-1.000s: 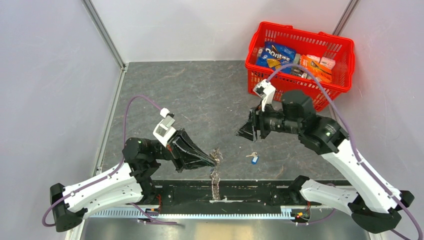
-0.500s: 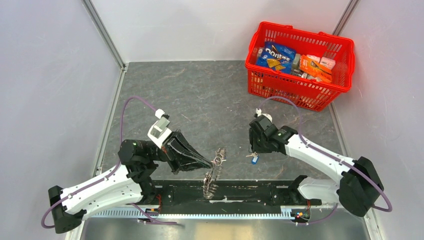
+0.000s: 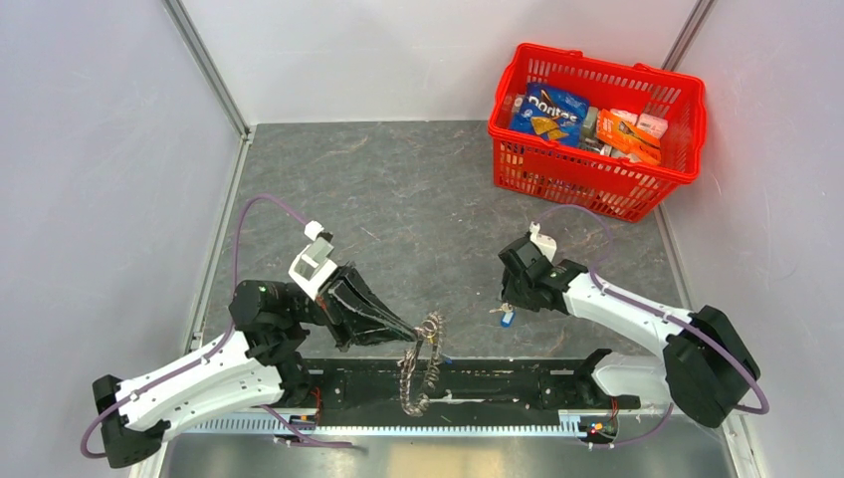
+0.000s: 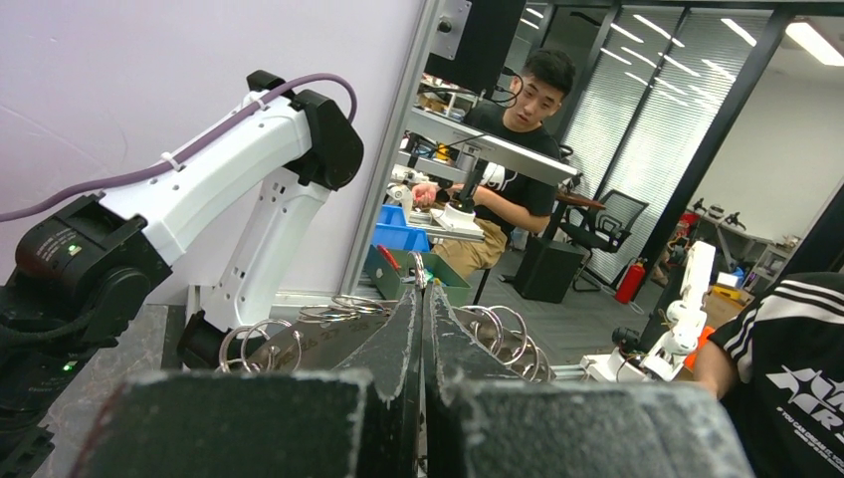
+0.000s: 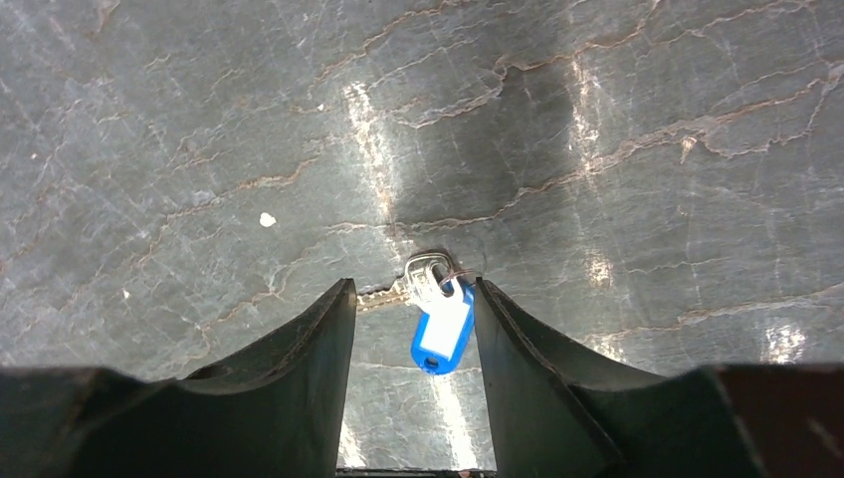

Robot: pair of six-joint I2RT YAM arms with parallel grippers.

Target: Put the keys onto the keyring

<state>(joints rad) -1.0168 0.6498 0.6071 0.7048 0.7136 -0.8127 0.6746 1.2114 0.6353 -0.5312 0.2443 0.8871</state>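
Right gripper (image 5: 410,297) hangs part open and empty, fingers (image 5: 299,378) straddling the keys (image 5: 426,271), which lie flat to the right of the keyring (image 3: 416,366); left gripper (image 3: 414,329) pinches that limp keyring's top. Light, thin and probably slippery, the keys look best taken by the blue tag (image 5: 439,334).

The right arm (image 3: 637,311) has dropped from its raised pose, and the right fingers (image 5: 299,378), parted, now straddle the keys (image 5: 435,299) low over the bench (image 3: 398,189) (a second ago they hung well above). The left fingers (image 3: 373,311) have barely moved. The keyring (image 3: 418,363) now dangles, its loop swung open.
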